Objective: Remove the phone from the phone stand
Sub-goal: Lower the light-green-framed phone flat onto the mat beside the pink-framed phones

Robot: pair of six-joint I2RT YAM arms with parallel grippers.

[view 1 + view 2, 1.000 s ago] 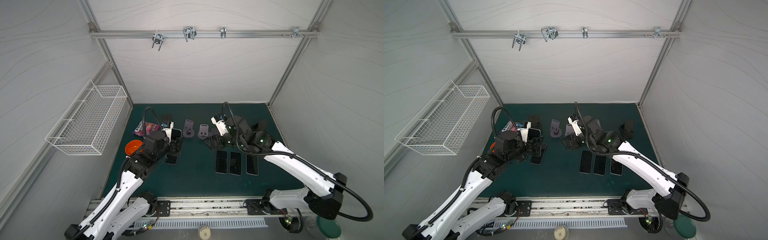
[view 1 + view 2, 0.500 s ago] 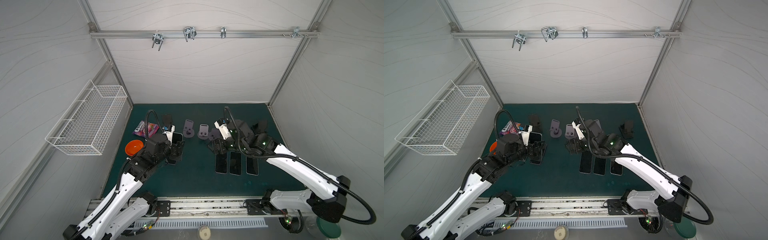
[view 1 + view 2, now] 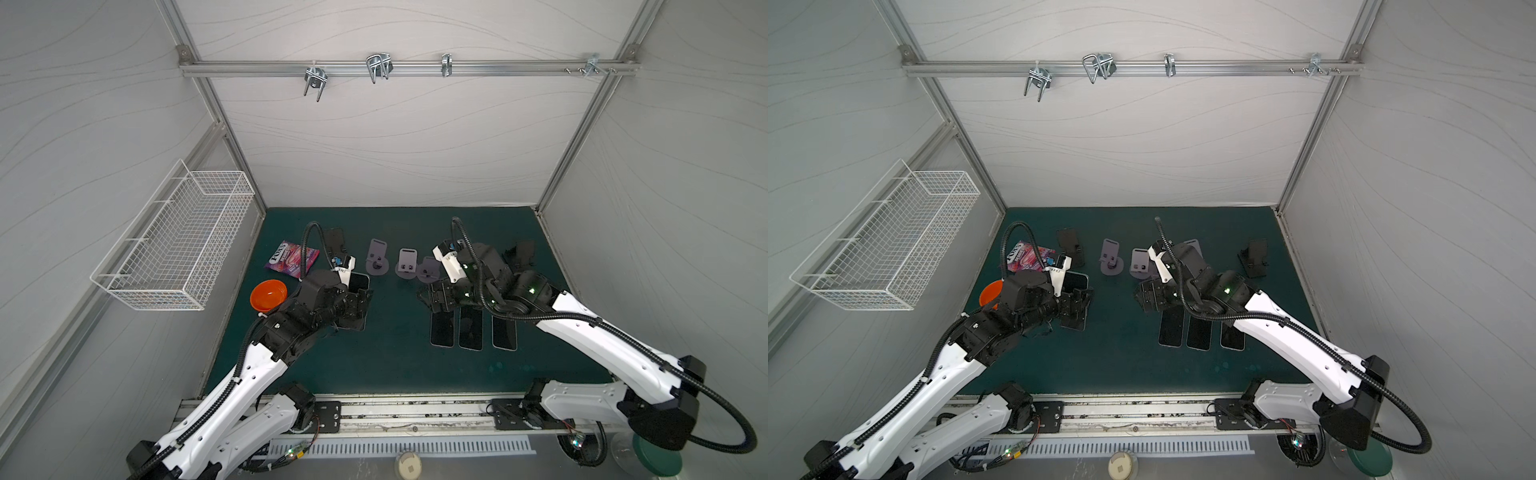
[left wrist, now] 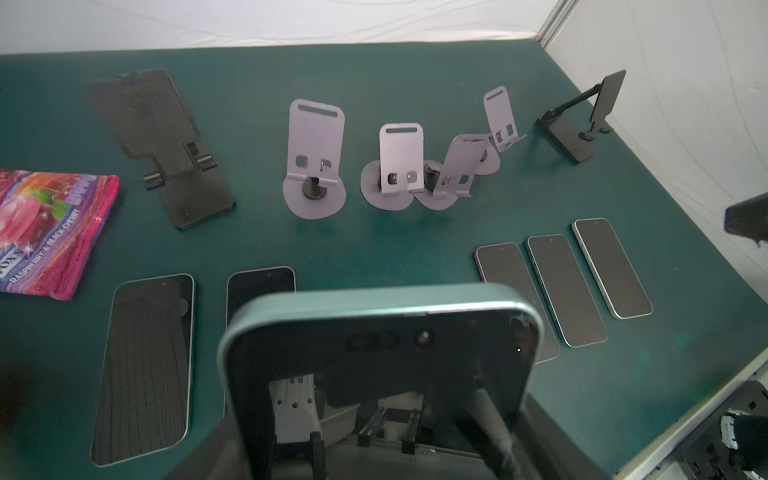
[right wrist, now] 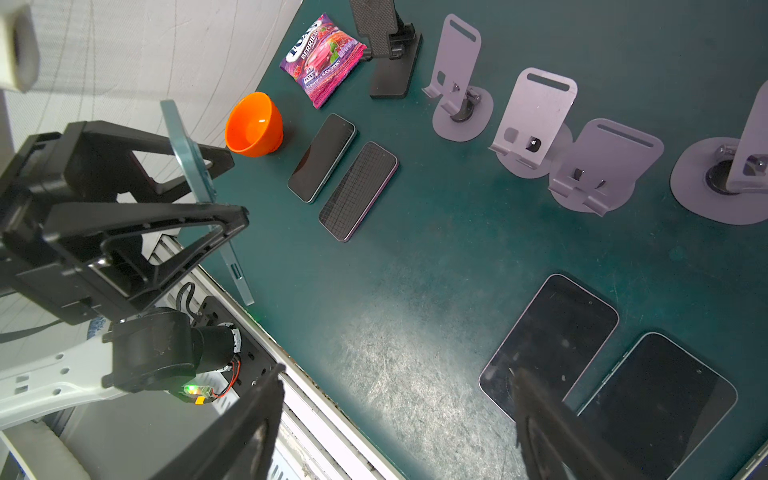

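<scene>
Teal-edged phone [image 4: 382, 332] is off every stand, up in the air over the desk [image 4: 374, 245]. L claw [image 5: 232, 189] is clamped across its long side edges, phone near upright, prob so it can be laid flat by the two phones [image 4: 145, 361] under it. R claw [image 5: 397, 374] is spread wide w/ nothing in it, hanging over the row of three phones [image 4: 565, 286]. Lilac stands [image 4: 316, 137] & black stand [image 4: 158, 124] are all bare. Orange bowl [image 5: 253, 124]: empty. Wire basket [image 3: 178, 245] on the wall looks empty too.
</scene>
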